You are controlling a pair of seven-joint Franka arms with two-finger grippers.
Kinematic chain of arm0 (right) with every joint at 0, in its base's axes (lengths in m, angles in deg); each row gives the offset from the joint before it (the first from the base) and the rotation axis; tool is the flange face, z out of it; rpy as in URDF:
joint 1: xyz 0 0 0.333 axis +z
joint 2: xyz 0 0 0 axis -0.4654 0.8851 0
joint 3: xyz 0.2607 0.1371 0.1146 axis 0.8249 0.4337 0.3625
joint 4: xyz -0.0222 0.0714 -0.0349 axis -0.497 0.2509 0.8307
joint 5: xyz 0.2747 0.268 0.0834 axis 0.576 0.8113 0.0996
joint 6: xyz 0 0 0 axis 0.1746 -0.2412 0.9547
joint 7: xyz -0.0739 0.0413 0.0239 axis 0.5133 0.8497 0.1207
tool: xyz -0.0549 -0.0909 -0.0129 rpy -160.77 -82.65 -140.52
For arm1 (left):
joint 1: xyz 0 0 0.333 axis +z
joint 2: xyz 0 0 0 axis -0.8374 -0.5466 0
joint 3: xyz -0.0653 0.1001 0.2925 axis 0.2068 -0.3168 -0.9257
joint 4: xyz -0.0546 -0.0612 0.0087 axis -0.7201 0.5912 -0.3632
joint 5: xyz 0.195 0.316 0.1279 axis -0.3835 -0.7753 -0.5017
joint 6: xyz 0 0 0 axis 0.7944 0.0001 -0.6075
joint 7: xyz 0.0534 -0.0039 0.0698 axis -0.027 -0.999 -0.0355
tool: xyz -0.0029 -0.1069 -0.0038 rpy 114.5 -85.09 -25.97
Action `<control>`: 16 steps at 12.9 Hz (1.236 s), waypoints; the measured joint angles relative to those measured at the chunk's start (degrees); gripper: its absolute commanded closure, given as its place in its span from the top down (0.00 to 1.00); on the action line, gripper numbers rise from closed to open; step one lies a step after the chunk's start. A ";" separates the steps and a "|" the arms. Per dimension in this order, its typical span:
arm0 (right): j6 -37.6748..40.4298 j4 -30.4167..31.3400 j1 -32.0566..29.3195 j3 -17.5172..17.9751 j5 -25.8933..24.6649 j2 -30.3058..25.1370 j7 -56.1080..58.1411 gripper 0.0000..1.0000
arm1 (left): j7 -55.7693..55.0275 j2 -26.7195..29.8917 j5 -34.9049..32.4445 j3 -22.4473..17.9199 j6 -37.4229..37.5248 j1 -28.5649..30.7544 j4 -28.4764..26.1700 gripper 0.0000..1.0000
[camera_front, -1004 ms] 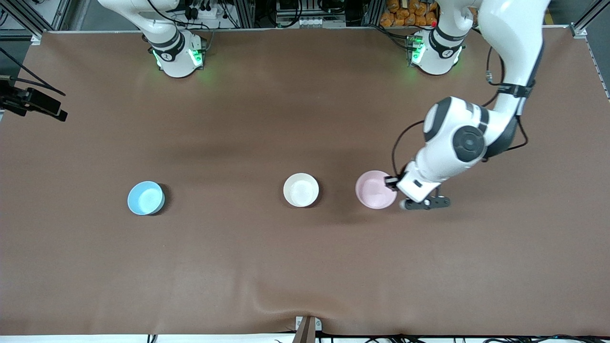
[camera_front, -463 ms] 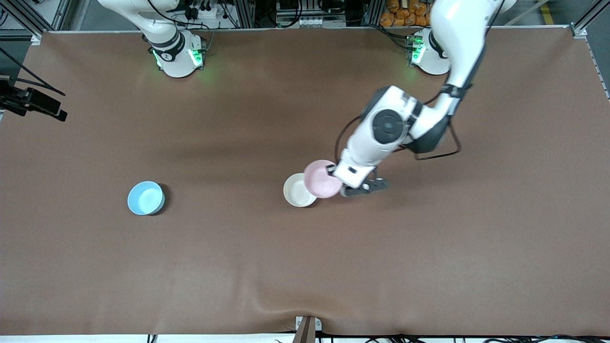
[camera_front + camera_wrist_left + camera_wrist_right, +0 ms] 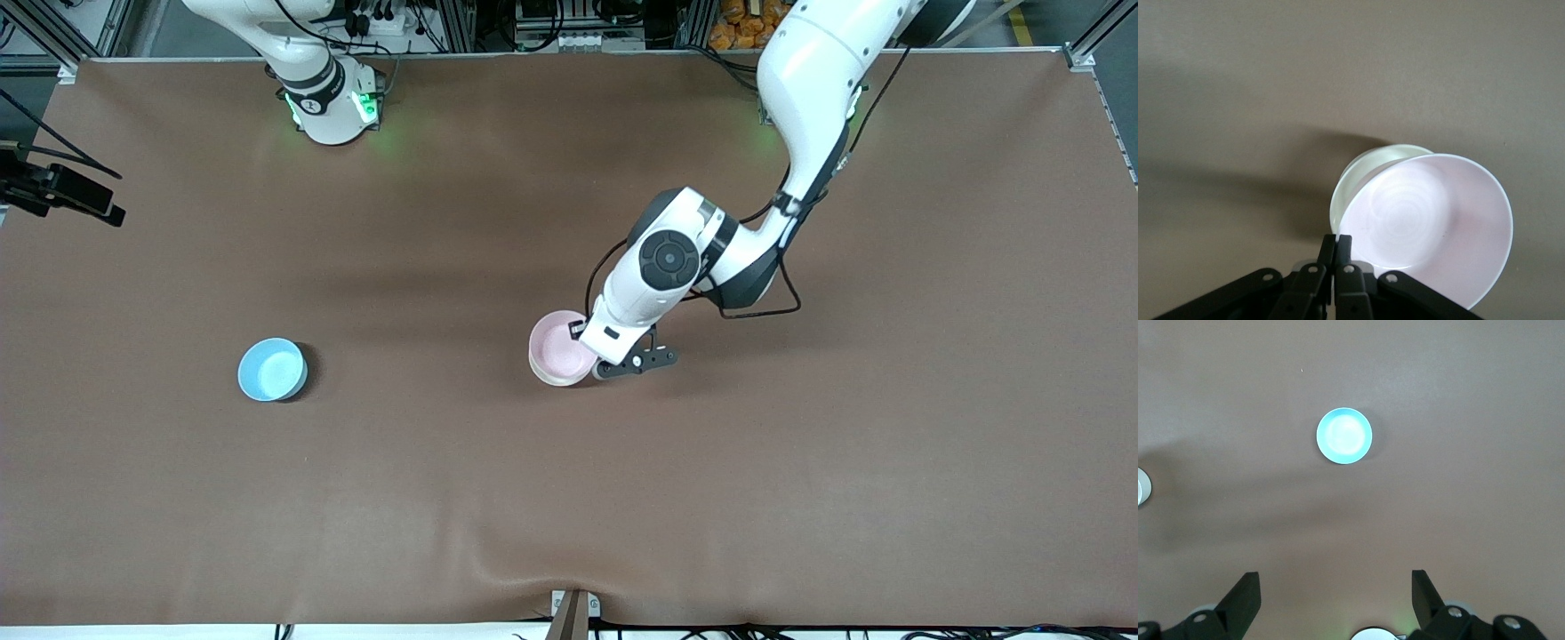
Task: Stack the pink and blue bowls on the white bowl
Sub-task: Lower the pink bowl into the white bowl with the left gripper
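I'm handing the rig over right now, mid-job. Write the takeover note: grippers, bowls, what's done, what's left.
Left gripper: shut on the pink bowl rim, holding it over the white bowl, tilted and not yet released.
Right gripper: open, high over the table, waiting.
Blue bowl: alone toward the right arm's end of the table.
Done: pink bowl brought to the white one.
Left: seat and release pink, then stack blue on top.

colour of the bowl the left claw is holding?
Pale pink bowl, pinched at its rim by the left claw over the white bowl. Left wrist view shows it best.
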 measured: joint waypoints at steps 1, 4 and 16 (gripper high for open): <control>-0.07 0.00 0.00 0.00 0.00 0.00 0.00 1.00 | 0.01 -0.53 0.00 -0.01 -0.71 0.00 0.21 0.00; -0.15 -0.02 0.00 0.05 0.00 0.00 0.00 1.00 | 0.03 -0.65 -0.01 -0.01 -0.96 -0.09 0.47 0.00; -0.17 -0.03 -0.01 0.01 0.00 0.00 0.00 1.00 | 0.09 -2.04 -0.01 -0.04 -3.27 -0.76 -1.24 0.00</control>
